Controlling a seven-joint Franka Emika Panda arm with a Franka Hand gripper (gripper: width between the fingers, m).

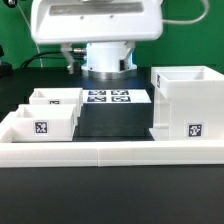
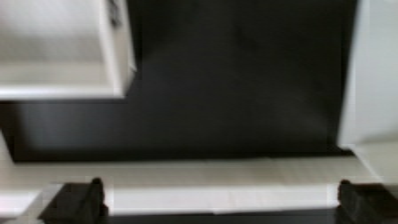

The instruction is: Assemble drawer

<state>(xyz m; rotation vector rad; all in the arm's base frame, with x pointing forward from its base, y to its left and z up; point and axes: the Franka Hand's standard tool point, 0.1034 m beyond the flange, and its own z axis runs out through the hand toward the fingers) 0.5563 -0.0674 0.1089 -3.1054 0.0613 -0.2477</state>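
Observation:
The tall white housing [image 1: 187, 103] stands at the exterior view's right, open at the top, with a square tag on its front. Two small open-top trays [image 1: 43, 123] [image 1: 56, 98] stand at the exterior view's left, one behind the other. My gripper [image 2: 221, 203] shows in both views. Its two dark fingertips [image 2: 75, 200] are wide apart with nothing between them, above the black table and the low white wall [image 2: 214, 175]. A white open box part [image 2: 63, 50] lies apart from the fingers; I cannot tell which part it is.
The low white wall [image 1: 110, 151] runs across the front of the table. The marker board [image 1: 108, 97] lies flat at the back centre, before the arm's base [image 1: 105, 58]. Another white edge [image 2: 374, 70] shows at the side of the wrist view.

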